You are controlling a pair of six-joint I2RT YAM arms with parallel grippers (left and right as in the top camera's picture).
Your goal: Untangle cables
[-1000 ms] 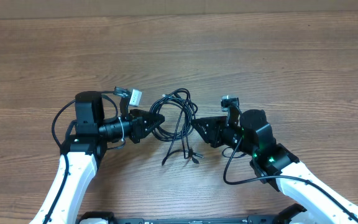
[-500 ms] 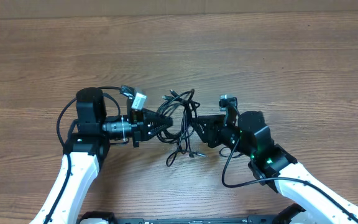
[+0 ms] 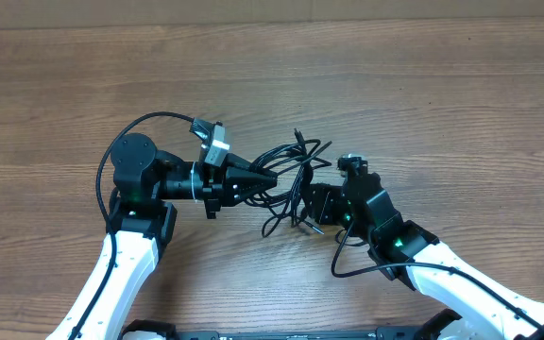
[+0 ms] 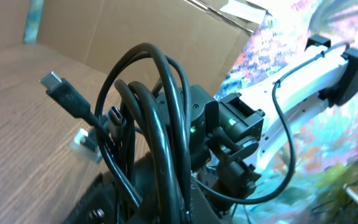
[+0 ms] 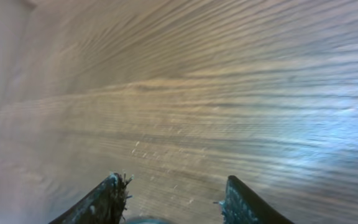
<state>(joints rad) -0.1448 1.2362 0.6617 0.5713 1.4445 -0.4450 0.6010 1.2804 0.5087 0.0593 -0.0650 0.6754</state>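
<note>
Left gripper (image 3: 261, 178) is clenched on the cables (image 3: 296, 162), one knotted bunch over the table (image 3: 423, 85); the right gripper (image 3: 307, 202) sits just beside them. From the left wrist, loops crowd together and a plug (image 4: 62, 92) sticks out. From the right wrist, the fingers (image 5: 112, 196) are spread and hold nothing. Untangling looks barely begun, with no cable separated yet.

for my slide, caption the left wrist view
Left gripper clamping looped black cables, plug ends free, right arm beyond

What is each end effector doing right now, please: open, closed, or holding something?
Left end effector: closed, gripping the bundle of thin black cables.
Right end effector: open, holding nothing.
</note>
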